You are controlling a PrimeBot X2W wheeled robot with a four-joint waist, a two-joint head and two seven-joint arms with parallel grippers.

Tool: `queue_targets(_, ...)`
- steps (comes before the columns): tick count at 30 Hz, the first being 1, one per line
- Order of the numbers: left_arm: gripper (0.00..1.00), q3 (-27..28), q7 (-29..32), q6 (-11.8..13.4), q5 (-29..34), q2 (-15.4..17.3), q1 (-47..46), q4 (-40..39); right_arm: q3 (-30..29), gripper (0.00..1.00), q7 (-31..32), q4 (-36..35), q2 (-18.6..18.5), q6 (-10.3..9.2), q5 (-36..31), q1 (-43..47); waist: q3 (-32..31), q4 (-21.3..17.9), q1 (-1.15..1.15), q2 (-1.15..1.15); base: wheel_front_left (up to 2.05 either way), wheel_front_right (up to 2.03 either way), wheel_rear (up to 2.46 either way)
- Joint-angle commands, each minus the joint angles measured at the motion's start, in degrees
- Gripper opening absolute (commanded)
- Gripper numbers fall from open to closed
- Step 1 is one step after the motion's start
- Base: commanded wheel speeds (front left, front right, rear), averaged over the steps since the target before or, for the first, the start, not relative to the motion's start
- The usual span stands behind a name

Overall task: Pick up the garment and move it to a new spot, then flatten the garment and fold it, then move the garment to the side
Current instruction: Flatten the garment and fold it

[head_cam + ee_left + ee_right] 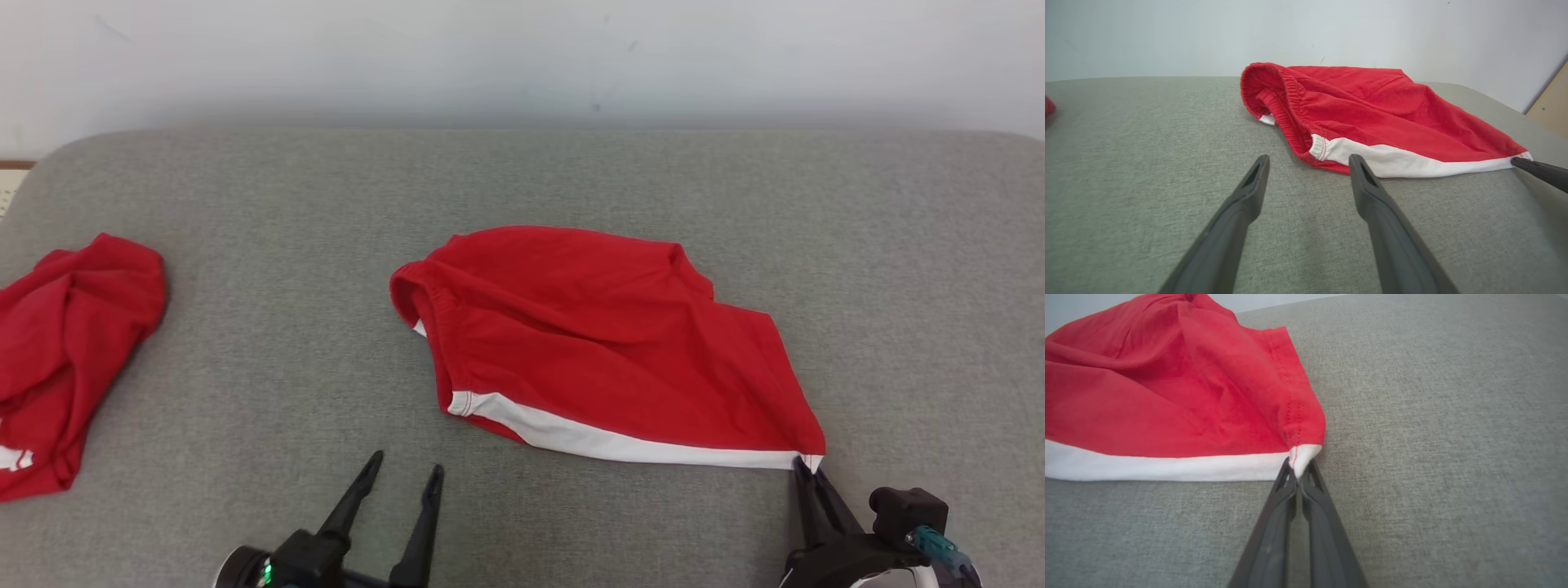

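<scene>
At the near right of the grey table, the right gripper is pinched tight on the near right corner of the garment, its fingers meeting on the white tip of the hem. The left gripper hovers over the table's near middle, fingers spread and empty, just short of the waistband end.

This looks like the flattening step, with one corner secured. The next move probably calls for the left gripper to reach forward and close on the near waistband corner, so that both can draw the cloth taut.

The garment, red shorts with a white stripe along the near side, lies at the table's middle, a little to the right. It is mostly spread but rumpled, its elastic waistband gaping toward the table's left. Another red cloth is bunched at the table's left edge.
</scene>
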Motion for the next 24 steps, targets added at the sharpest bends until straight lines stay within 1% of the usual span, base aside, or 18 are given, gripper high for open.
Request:
queue_targets(1,1.00,-0.9,-0.2,-0.6,-0.8,0.0,-1.5,0.8,0.2,0.00,0.0,-0.4,-0.7,-0.07,0.4,0.6,0.4,-1.2,0.00,0.00,0.00,0.00,0.00)
queue_targets(2,1.00,-1.8,-0.2,-1.2,-1.4,0.0,-2.8,1.9,0.7,0.00,0.0,-0.4,-0.8,-0.08,0.5,0.7,0.8,-2.1,0.00,0.00,0.00,0.00,0.00)
queue_targets(5,1.00,-2.7,-0.2,-1.7,-1.5,0.0,-4.2,3.2,1.3,0.00,0.0,-0.4,-1.0,-0.08,0.6,0.5,1.2,-3.0,0.00,0.00,0.00,0.00,0.00)
queue_targets(12,1.00,-4.8,-0.2,-2.2,-1.9,0.0,-8.9,8.0,2.8,0.00,0.0,-0.6,-1.3,-0.08,1.1,-1.2,3.1,-5.4,0.00,0.00,0.00,0.00,0.00)
queue_targets(15,1.00,-4.9,-0.2,-1.9,-1.8,0.1,-10.6,10.5,3.5,0.00,0.0,-0.8,-1.5,-0.08,1.3,-1.8,4.1,-6.1,0.00,0.00,0.00,0.00,0.00)
queue_targets(21,1.00,-4.2,-0.2,-1.4,-1.7,0.1,-12.8,12.5,4.2,0.00,0.0,-1.5,-1.8,-0.08,1.5,-3.0,5.9,-6.9,0.00,0.00,0.00,0.00,0.00)
queue_targets(23,1.00,-4.5,-0.2,-1.8,-1.8,0.0,-13.2,12.6,4.3,0.00,0.0,-1.5,-1.8,-0.08,1.6,-3.2,6.3,-7.0,0.00,0.00,0.00,0.00,0.00)
queue_targets(24,0.85,-4.6,-0.2,-1.8,-1.8,0.0,-13.1,12.8,4.2,0.00,0.0,-1.4,-1.9,-0.08,1.5,-3.2,6.4,-7.0,0.00,0.00,0.00,0.00,0.00)
